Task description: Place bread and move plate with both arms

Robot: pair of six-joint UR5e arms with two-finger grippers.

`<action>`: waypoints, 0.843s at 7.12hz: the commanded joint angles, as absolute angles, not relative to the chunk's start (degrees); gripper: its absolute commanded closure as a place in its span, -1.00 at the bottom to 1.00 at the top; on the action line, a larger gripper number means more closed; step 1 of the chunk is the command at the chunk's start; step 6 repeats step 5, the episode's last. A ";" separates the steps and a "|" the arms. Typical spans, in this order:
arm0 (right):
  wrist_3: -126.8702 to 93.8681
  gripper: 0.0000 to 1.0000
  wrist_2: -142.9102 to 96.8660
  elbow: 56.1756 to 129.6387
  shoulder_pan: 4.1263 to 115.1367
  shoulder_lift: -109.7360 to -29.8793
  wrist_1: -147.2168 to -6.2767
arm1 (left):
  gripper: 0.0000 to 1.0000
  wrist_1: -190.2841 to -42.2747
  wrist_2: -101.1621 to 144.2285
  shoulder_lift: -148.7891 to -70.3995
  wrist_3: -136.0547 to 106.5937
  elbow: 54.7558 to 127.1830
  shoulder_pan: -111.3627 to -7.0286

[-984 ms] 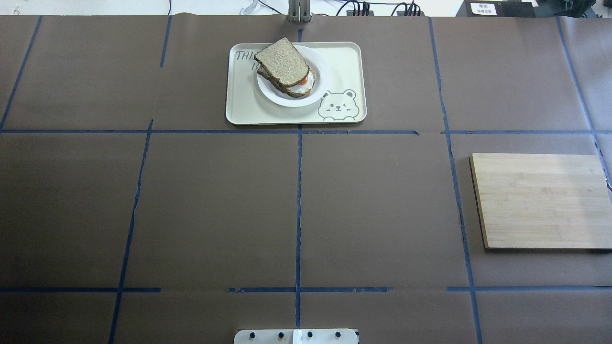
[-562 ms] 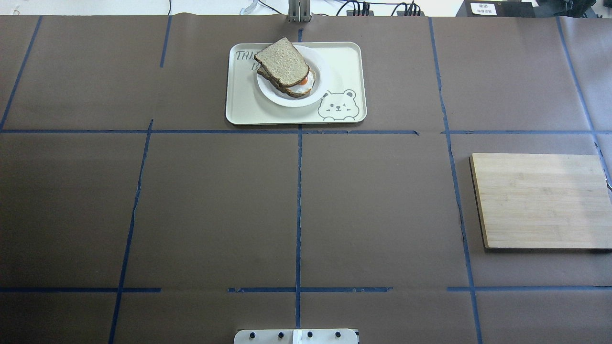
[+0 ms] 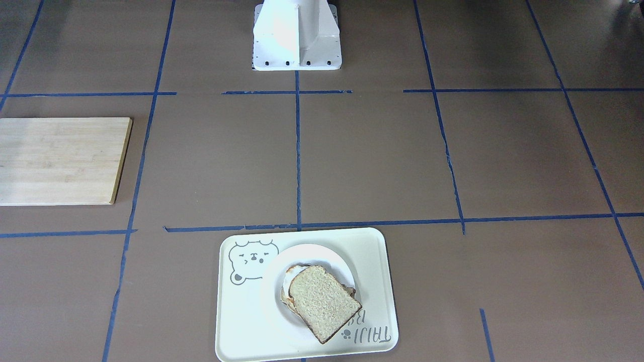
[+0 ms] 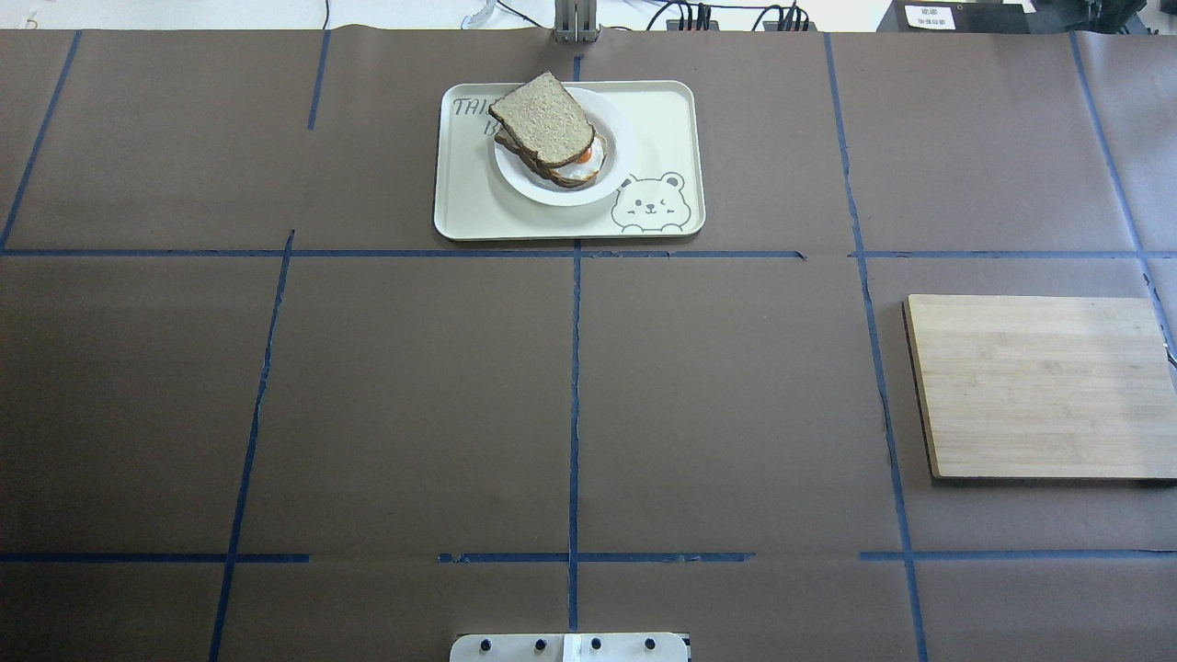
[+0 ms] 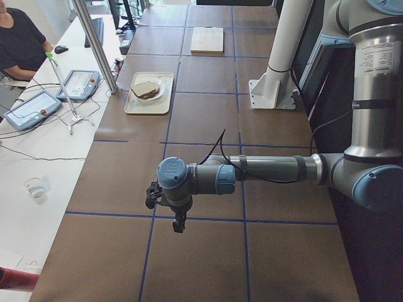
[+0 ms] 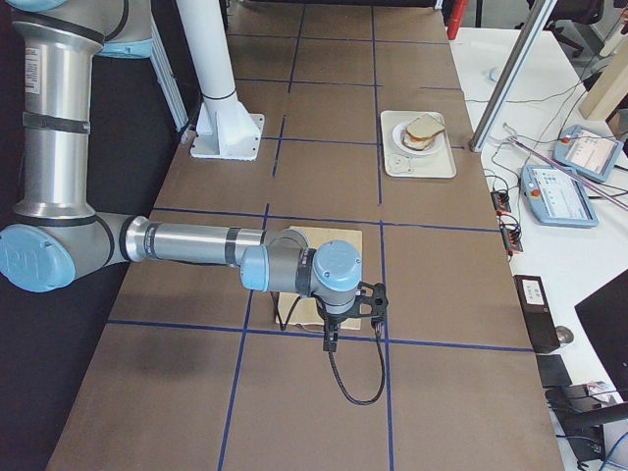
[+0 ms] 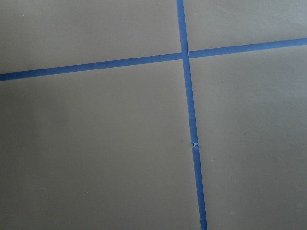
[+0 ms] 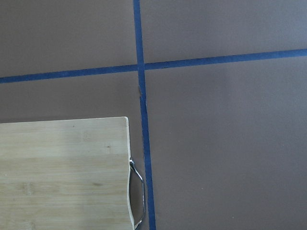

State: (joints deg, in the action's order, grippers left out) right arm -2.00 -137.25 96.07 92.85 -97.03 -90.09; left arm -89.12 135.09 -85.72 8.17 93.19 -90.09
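The bread [image 4: 542, 115] lies tilted on top of an egg-topped slice [image 4: 581, 165] on the small white plate [image 4: 618, 124]. The plate stands on the cream bear tray [image 4: 662, 119] at the table's far middle. Bread [image 3: 324, 301], plate [image 3: 271, 284] and tray [image 3: 241, 322] also show in the front view. My left gripper [image 5: 179, 221] hangs over bare table far to the left, seen only in the left side view. My right gripper [image 6: 331, 339] hangs near the cutting board, seen only in the right side view. I cannot tell whether either is open or shut.
A bamboo cutting board [image 4: 1039, 386] with a metal handle [image 8: 136, 194] lies at the table's right side. The white pedestal base [image 3: 297, 35] stands at the near middle. Blue tape lines cross the brown table cover. An operator's desk with devices runs along the far edge.
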 commanded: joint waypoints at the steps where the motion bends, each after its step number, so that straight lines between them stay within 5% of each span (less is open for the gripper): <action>1: -2.02 -0.99 -137.29 96.06 92.90 -97.03 -90.09 | -1.00 -89.12 135.09 -85.69 8.17 93.16 -90.09; 6: -2.02 -0.99 -137.29 96.50 92.90 -96.94 -90.09 | -1.00 -89.12 135.09 -85.61 8.17 93.08 -90.09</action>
